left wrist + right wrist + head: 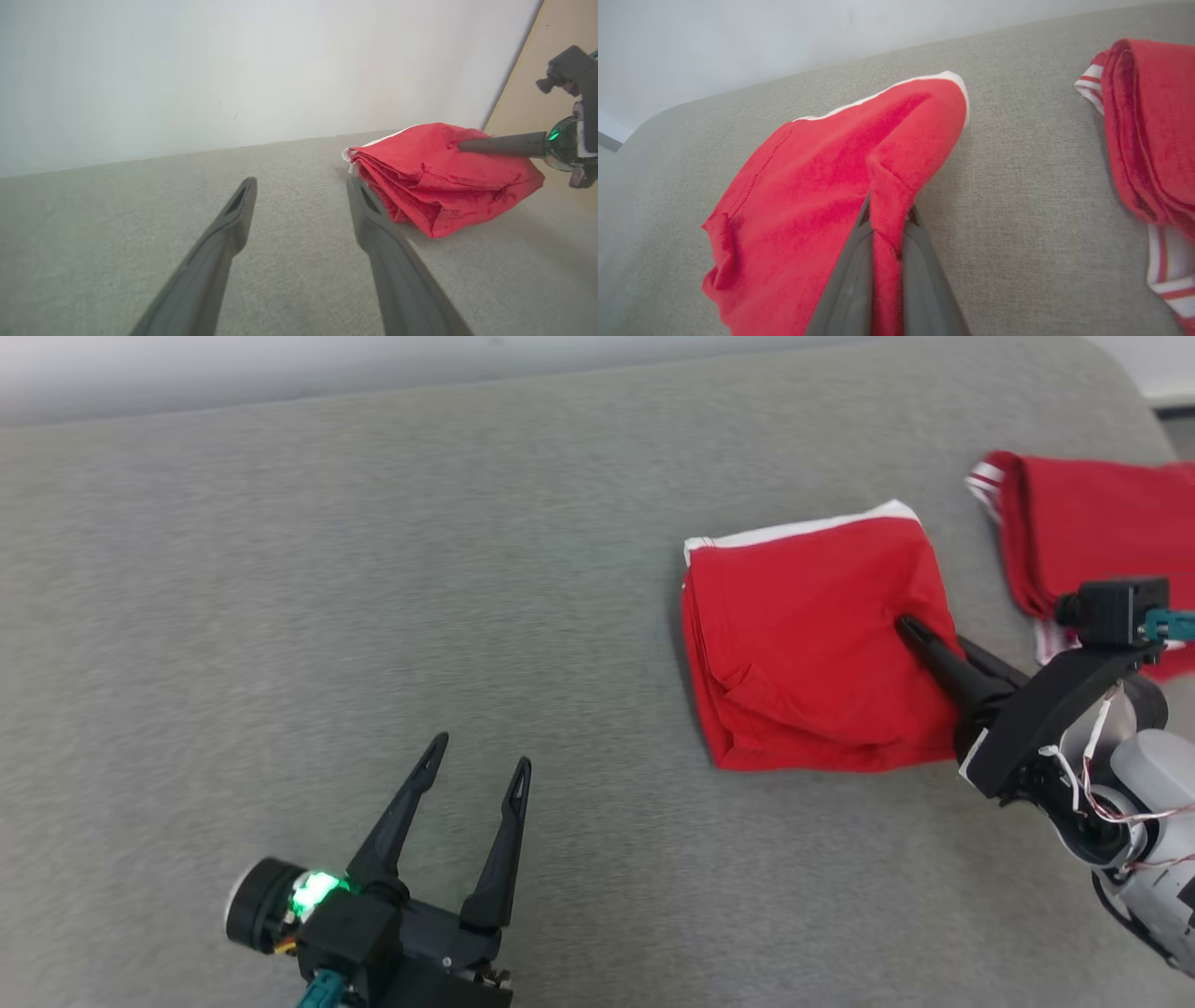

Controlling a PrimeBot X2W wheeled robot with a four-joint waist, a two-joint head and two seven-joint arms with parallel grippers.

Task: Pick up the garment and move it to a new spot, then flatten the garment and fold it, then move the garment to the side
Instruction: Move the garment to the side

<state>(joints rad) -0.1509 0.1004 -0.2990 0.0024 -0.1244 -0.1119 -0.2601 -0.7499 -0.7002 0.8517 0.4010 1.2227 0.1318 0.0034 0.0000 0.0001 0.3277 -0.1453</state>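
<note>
The garment is a folded red piece with a white band along its far edge, lying on the grey cushion at centre right. My right gripper reaches in from the right and is shut on the right edge of the folded garment; the right wrist view has red cloth squeezed between the two fingers. Seen from the left wrist, the garment is a stacked red bundle with one of the right gripper's fingers over the top and the other hidden behind the cloth. My left gripper hovers open at lower left, well clear of the cloth.
A second folded red garment with red-and-white striped trim lies at the far right edge of the cushion, just behind my right wrist. The grey cushion stretches wide to the left. A pale wall stands behind it.
</note>
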